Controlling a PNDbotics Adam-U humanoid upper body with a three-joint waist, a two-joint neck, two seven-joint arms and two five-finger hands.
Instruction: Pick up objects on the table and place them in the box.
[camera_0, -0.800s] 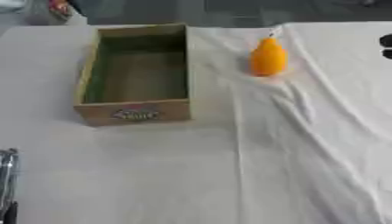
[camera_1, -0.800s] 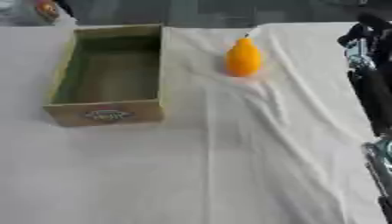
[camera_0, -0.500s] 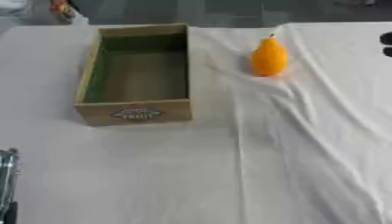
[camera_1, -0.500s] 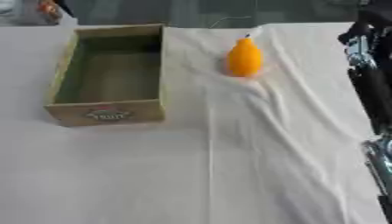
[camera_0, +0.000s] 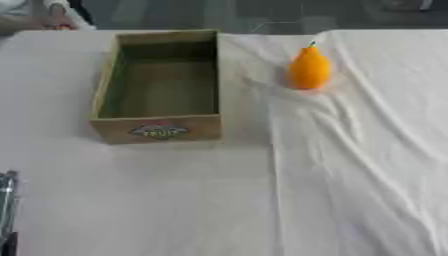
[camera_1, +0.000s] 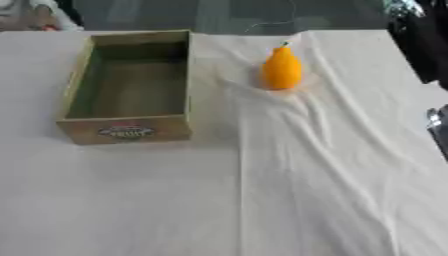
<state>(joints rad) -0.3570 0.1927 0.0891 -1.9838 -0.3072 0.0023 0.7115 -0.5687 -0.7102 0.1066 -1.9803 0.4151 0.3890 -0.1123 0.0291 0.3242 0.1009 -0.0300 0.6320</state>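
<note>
Probably a lab or test room: a bench draped in a wrinkled white cloth, dark floor behind.

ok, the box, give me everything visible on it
The box is an open-topped rectangular tray, cardboard-brown outside with a greenish inner lining, and looks empty. Its near short wall carries an oval label I can't read. It sits flat on the white cloth, long axis running away from the camera, left of centre. The orange pear-shaped fruit stands to its right, apart from it. No hand touches it.
</note>
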